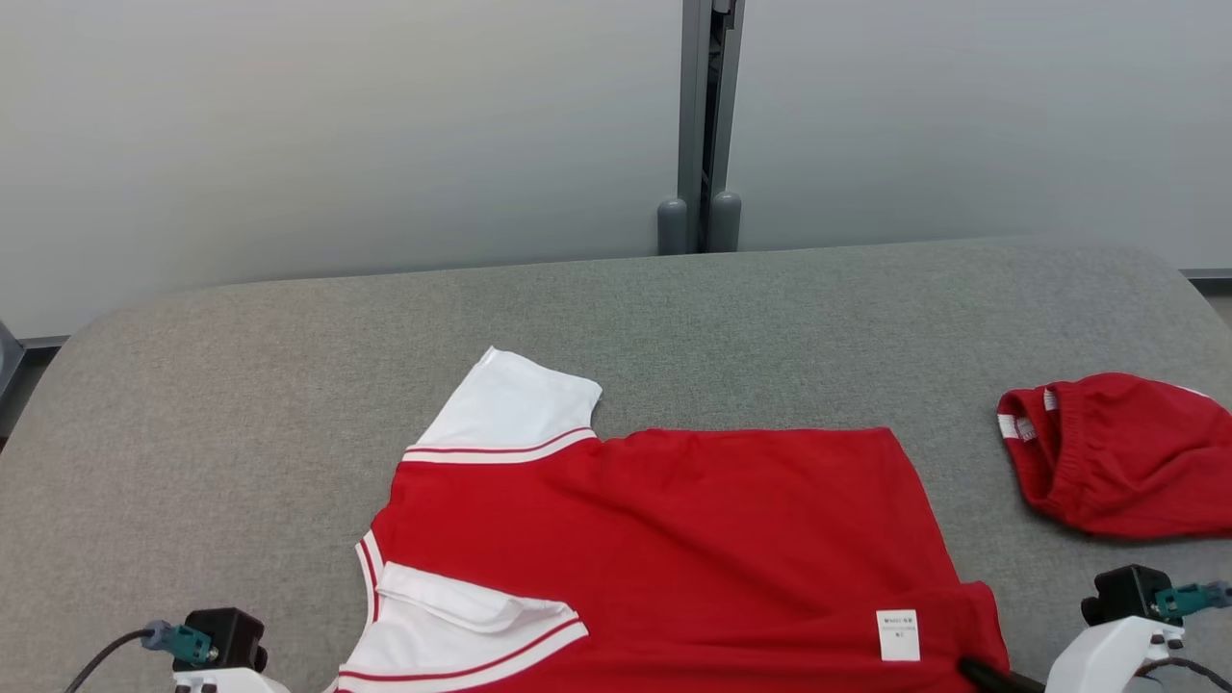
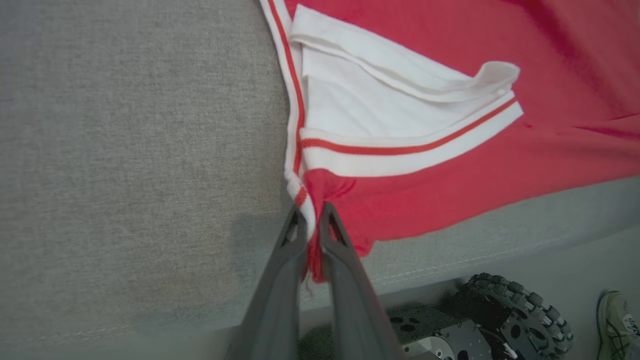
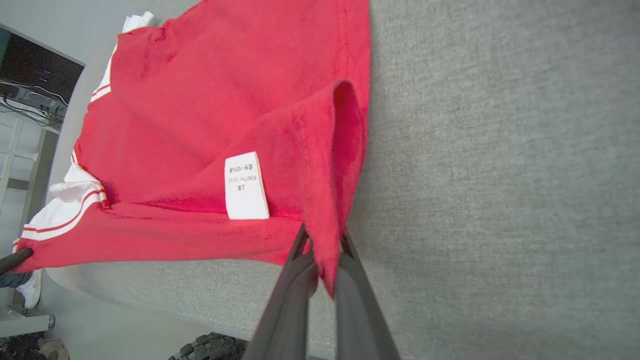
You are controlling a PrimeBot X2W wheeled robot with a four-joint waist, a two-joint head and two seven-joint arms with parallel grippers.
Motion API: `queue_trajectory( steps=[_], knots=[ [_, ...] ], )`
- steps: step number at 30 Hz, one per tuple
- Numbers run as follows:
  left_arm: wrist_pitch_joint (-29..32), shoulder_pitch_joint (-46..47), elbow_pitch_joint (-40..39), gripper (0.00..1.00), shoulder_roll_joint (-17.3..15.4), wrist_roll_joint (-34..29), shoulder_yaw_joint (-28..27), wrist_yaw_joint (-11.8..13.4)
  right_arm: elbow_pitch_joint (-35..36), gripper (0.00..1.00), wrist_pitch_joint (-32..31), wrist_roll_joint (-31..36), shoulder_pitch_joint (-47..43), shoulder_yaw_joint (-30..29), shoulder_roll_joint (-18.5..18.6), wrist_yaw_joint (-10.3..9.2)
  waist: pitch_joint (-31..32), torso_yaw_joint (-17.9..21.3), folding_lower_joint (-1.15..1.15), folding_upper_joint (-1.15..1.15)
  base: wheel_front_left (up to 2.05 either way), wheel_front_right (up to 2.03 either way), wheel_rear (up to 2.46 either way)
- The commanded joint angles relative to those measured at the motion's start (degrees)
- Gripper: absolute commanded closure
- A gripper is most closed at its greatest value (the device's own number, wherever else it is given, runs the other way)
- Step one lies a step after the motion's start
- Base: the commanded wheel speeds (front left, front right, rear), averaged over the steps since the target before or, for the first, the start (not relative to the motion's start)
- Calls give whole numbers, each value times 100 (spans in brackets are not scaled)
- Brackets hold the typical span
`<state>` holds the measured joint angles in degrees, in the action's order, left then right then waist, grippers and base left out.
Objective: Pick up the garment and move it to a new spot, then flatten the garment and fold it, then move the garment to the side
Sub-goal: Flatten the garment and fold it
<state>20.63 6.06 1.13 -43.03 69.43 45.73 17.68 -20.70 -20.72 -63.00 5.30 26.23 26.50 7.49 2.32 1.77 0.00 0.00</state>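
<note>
While the red short-sleeved shirt [image 1: 664, 539] with white, red-striped sleeves lay spread on the grey fabric-covered desk [image 1: 241, 404], its near edge at the desk's front rim, we gripped it at both ends. Our left fingers [image 2: 282, 280] were closed narrowly on the striped trim by the folded white sleeve. Our right fingers [image 3: 295, 300] were clamped on the red hem corner, just beside the white care label [image 3: 246, 186]. Red elastic-waisted shorts [image 1: 1121, 452] lay well apart at the desk's right.
</note>
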Motion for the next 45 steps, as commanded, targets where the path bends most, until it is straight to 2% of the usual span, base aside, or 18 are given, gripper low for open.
queue_trajectory(
  steps=[1, 8, 9, 10, 11, 21, 27, 31, 36, 39, 45],
  knots=[
    [-4, -108, -55, 100, -48, 29, 12, 81, 28, 100, -97, 36, -116, -54, 43, 3, 11, -23, 0, 0, 0, 0, 0],
    [0, -300, -94, 100, 4, 55, 75, 189, 162, 100, -399, 271, -462, -386, 1, 3, 38, -64, 0, 0, 0, 0, 0],
    [-14, -306, -79, 38, 18, 72, 69, 196, 180, 76, -404, 338, -496, -447, -14, 3, 38, -62, 0, 0, 0, 0, 0],
    [37, -316, -60, 0, 26, 96, 91, 201, 208, 22, -424, 397, -515, -506, -40, 3, 38, -58, 0, 0, 0, 0, 0],
    [77, -324, -45, 0, 28, 115, 112, 202, 238, 0, -444, 443, -542, -573, -78, 3, 37, -54, 0, 0, 0, 0, 0],
    [-7, 1, -130, 0, -121, -144, 44, 170, 741, 0, -826, 866, -902, -1250, -378, 4, 46, -11, 0, 0, 0, 0, 0],
    [-118, 586, -305, 0, -191, -471, -88, 100, 1593, 0, -870, 1139, -1047, -2049, -552, 4, -2, 57, 0, 0, 0, 0, 0],
    [-68, 1020, -273, 0, -178, -643, -147, 28, 1899, 0, -909, 1272, -884, -2372, -683, 4, -95, 134, 0, 0, 0, 0, 0],
    [250, 1910, -103, 0, -70, -886, -115, -230, 1995, 0, -1053, 1682, -328, -2716, -951, 4, -380, 290, 0, 0, 0, 0, 0],
    [513, 2541, 127, 0, 94, -1011, -69, -466, 1885, 0, -1153, 1878, 149, -2781, -1140, 4, -696, 345, 0, 0, 0, 0, 0],
    [1196, 3842, 955, 0, 494, -1095, 139, -1238, 1323, 0, -1291, 2184, 1170, -2738, -1370, 4, -1398, 437, 0, 0, 0, 0, 0]
  ],
)
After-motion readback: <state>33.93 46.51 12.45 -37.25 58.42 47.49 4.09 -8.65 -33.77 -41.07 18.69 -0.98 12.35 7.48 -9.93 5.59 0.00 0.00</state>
